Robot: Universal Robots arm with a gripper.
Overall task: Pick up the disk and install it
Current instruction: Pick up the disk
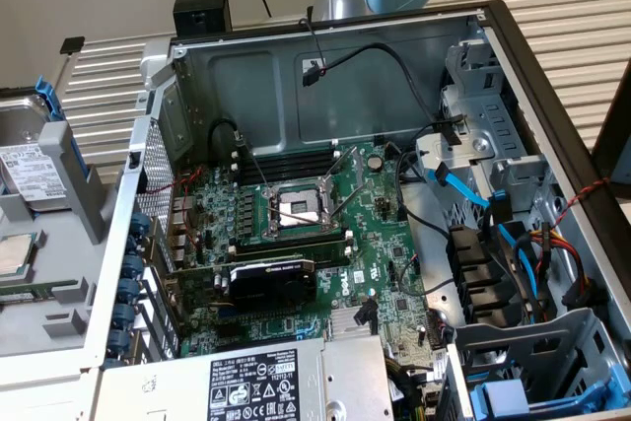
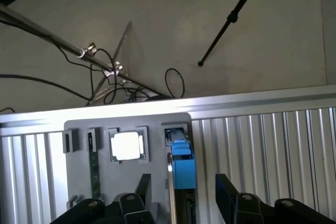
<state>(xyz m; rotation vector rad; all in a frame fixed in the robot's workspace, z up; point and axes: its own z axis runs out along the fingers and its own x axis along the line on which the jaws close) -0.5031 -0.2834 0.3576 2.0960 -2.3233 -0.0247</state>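
At the exterior view's left, in a grey holder (image 1: 79,184) just beside the open computer case (image 1: 325,66): the disk (image 1: 28,167). Flat, rectangular, silver metal, with a white barcode label on the showing face and a blue plastic carrier (image 1: 47,107) framing its edge. Stands on edge in 1 slot of the holder, not lying flat. Near it on the same holder, 1 small square processor chip (image 1: 14,251), apart from the disk.

Through the wrist view, met edge-on: thin silver side and blue carrier upright in the slot, with the processor chip shining in its own square recess 1 compartment over. Nearer the camera, the gripper (image 2: 182,184), released, with 2 black fingers (image 2: 140,195) spread wide and grasping nothing; clear gaps on both sides of the disk. Cannot tell how far from the disk.

Inside the case, a green motherboard (image 1: 296,244) with bare CPU socket (image 1: 296,209), a black graphics card (image 1: 271,278), and a metal drive cage (image 1: 483,86) at the exterior view's right.
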